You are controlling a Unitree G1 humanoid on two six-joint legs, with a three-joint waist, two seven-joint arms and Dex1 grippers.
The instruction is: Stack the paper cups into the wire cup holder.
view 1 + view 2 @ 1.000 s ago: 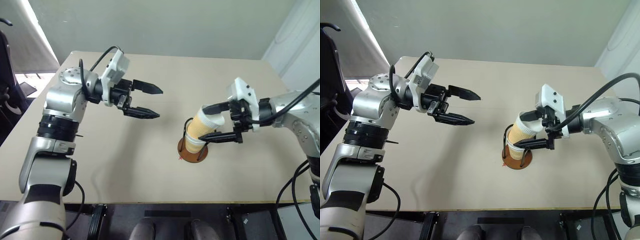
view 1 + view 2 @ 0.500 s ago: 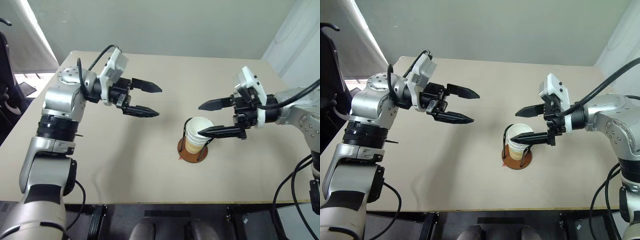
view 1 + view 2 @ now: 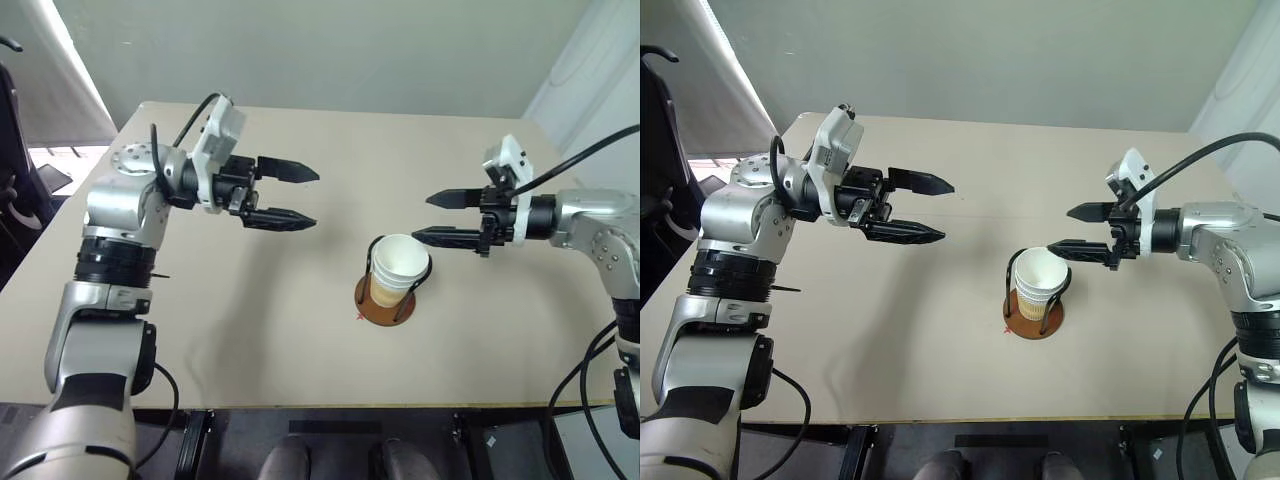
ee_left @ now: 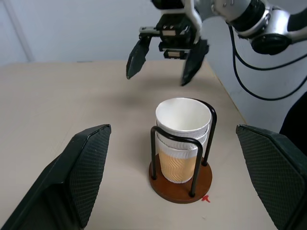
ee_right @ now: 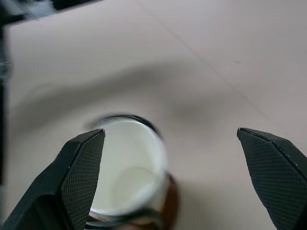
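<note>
Paper cups (image 3: 397,268) nested in wire cup holder (image 3: 386,300): light, thin-walled, likely crushable, best gripped gently below rim; left gripper (image 3: 295,196) and right gripper (image 3: 434,218) wide open, empty

I see the paper cups (image 4: 183,139) stacked one inside another, standing straight up in the wire cup holder (image 4: 180,179). The top cup is white inside with a rolled rim, and the tan wavy side of a lower cup shows. The holder has a round brown base and thin black wire loops around the cups. It sits on the table (image 3: 250,300).
</note>
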